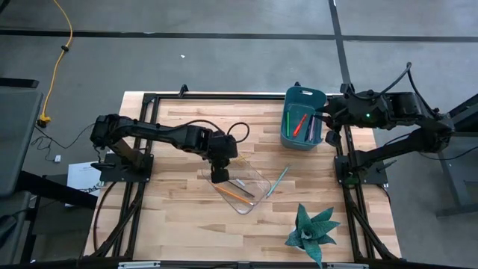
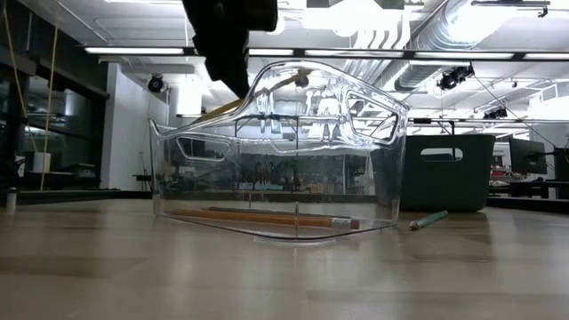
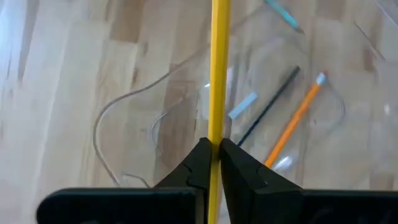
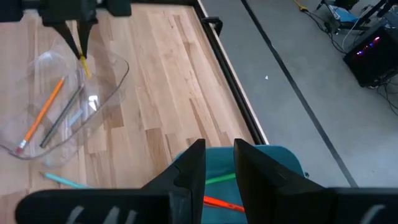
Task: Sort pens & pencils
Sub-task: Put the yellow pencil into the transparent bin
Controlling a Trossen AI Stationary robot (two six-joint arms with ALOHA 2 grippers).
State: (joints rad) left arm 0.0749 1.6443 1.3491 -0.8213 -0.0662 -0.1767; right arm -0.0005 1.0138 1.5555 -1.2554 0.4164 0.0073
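1. No text, label, brand, number or sign can be read in any of the four views.
2. The pencils point(image 3: 292, 127) carry no legible print; any stamping on them is too small to make out.
3. The clear tray point(image 1: 258, 179) and the teal bin point(image 1: 287, 123) show plain, unmarked walls.
4. A sheet of paper point(image 1: 78, 176) lies on the floor beside the table, but whatever is printed on it is too small to read.
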